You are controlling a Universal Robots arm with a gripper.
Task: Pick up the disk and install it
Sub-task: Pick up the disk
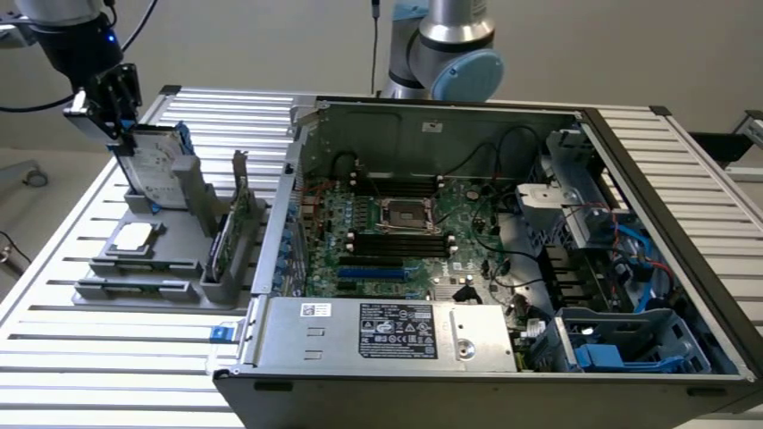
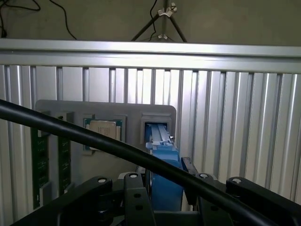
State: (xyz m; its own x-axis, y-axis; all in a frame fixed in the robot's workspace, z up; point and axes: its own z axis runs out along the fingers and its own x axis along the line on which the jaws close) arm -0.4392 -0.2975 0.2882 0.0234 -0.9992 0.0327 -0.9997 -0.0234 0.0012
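Note:
The disk [image 1: 161,165], silver-grey with a white label and a blue carrier, stands on edge in a slot of the grey holder [image 1: 143,268] at the exterior view's left. My gripper [image 1: 131,143] hangs over its top edge, one finger on each side. In the wrist view the blue carrier [image 2: 162,155] rises from the holder's slot into the space between the black fingers [image 2: 136,193] of my gripper [image 2: 164,188]. The jaws stand wide, with a thin gap along one side of the carrier. The disk rests in its slot.
The open computer case [image 1: 477,223] lies at the exterior view's right, with blue drive bays [image 1: 632,344] in its near corner and a grey power supply box [image 1: 381,331]. The holder also carries a square processor chip [image 1: 134,235] and upright memory boards [image 1: 227,241]. A black cable [image 2: 94,136] crosses the wrist view.

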